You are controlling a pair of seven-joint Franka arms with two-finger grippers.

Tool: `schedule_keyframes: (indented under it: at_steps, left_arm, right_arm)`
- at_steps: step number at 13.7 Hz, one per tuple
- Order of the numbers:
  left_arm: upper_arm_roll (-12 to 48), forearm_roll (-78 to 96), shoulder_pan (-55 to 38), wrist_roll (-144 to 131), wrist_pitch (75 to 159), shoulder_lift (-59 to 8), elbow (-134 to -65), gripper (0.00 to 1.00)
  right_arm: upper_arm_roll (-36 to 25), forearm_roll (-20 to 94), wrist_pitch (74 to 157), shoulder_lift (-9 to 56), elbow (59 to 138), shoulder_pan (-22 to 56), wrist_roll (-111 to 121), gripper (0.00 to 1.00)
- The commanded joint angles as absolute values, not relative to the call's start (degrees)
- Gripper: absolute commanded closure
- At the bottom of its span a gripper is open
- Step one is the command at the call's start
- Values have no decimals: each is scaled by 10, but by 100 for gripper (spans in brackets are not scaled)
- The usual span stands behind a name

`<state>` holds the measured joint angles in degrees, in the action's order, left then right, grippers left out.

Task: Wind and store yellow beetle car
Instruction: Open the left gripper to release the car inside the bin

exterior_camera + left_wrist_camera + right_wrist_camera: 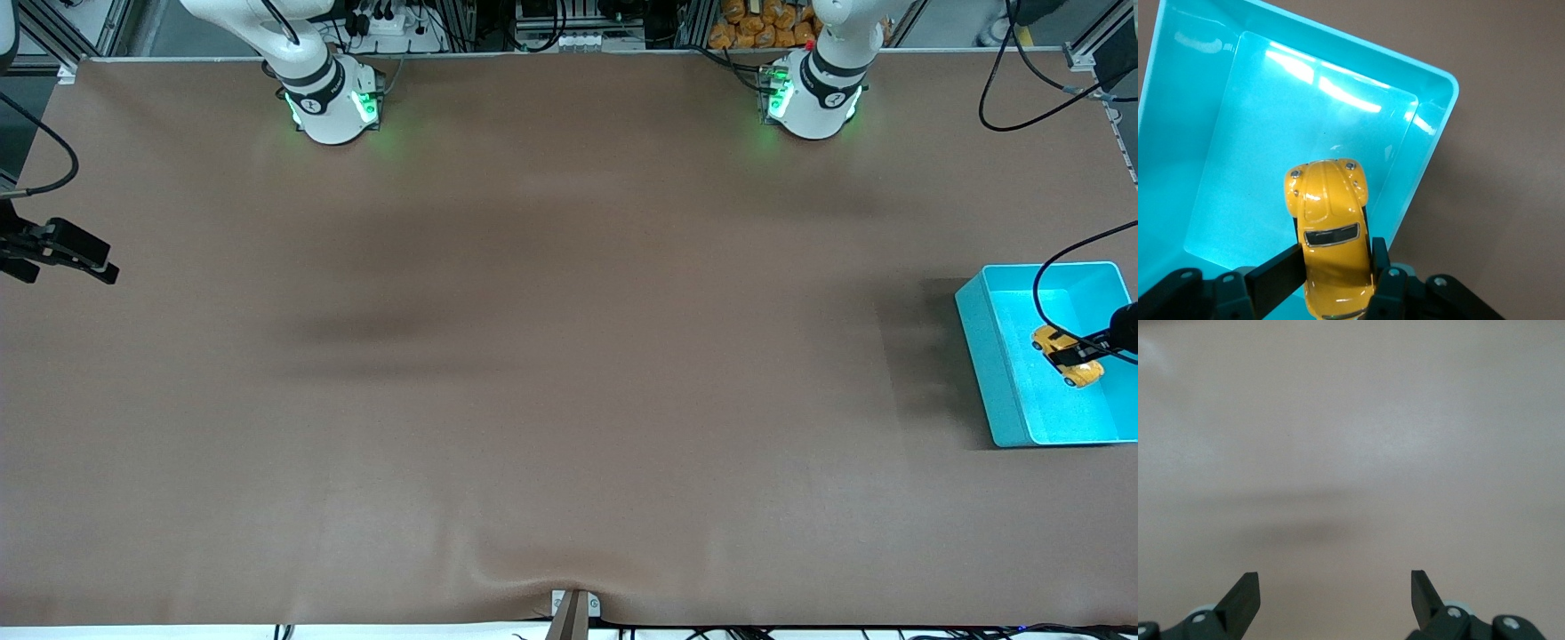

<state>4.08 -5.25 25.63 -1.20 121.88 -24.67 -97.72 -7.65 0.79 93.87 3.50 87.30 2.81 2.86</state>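
Running the rig remotely here, and the brown surface [533, 356] is looking pretty bare to me: just the turquoise bin [982, 356] sitting at the left arm's end, plus a few black cables looping in around the edges. One of those cables is hanging right over the bin, but nothing is sitting between the car and the bin floor.

I'm seeing the left hand [1335, 280] hanging over the bin with its fingers [1275, 273] clamped onto the sides of the yellow beetle car [1330, 227], toward its rear half. The car's nose is poking out past the fingertips, over the bin's open inside. In the front view the car [1067, 354] is showing up over the middle of the bin. Its wheels are hanging well clear of the floor of the bin.

The right hand [1335, 597] is waiting way off at the right arm's end of the surface, spread wide open with nothing between its fingers, only bare surface showing under it.

Apart from the car in the left hand's grip, I'm not seeing anything inside the bin.
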Motion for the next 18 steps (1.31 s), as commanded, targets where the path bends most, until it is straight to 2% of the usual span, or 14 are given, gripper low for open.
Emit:
schedule_keyframes:
  at_steps: [1,5,8,15,16,17,18]
  left_arm:
    - [41,-49,265,64,1212,-257,-969,100]
    - [42,-36,300,152,1212,-284,-951,100]
    - [40,-19,305,232,1212,-329,-909,100]
    - [39,-17,312,251,1213,-391,-878,99]
    - [39,-18,312,250,1213,-392,-878,52]
    - [40,-18,312,250,1214,-387,-879,1]
    - [41,-19,309,248,1214,-381,-879,0]
  right_arm:
    - [-75,11,933,37,861,28,25,0]
    - [-75,11,932,37,861,28,25,0]
    - [-74,11,933,37,861,28,25,0]
    - [-74,11,933,37,861,29,25,0]
    - [-74,11,933,37,861,29,25,0]
    - [-73,11,933,37,861,29,25,0]
    - [-73,11,933,37,861,29,25,0]
